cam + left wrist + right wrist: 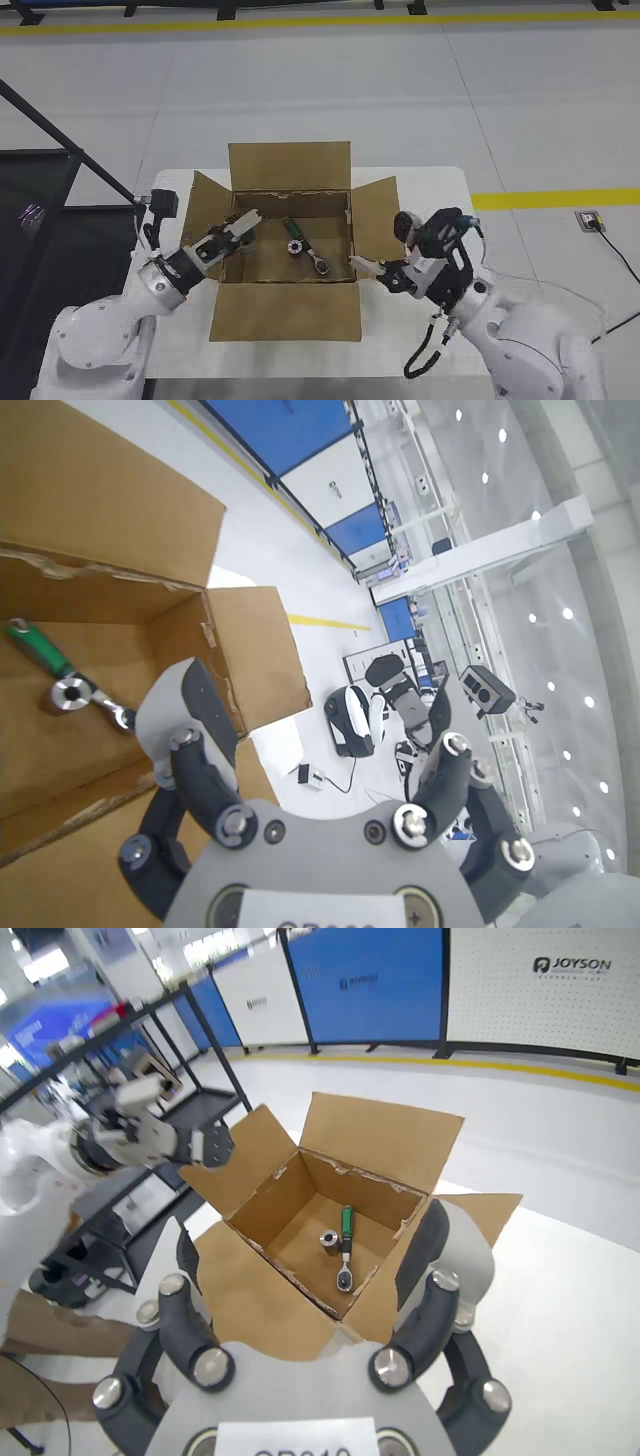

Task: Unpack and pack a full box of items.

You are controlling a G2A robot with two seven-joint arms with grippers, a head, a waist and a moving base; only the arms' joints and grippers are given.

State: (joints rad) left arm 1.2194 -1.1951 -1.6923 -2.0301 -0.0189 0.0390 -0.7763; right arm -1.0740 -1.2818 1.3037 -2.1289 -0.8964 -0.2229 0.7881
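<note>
1. Left gripper (240, 222) is hanging with jaws spread, empty, over the left side of the box (290, 165); right gripper (362, 264), equally spread, is hovering beside its right wall.
2. Ratchet wrench (308, 250) and socket (295, 247) are lying together on the box floor.
3. Risk: fingers clipping cardboard, or knocking the socket rolling.

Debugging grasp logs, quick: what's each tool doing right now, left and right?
Left tool: open, holding nothing, over the box.
Right tool: open, holding nothing, at the box's edge.
</note>
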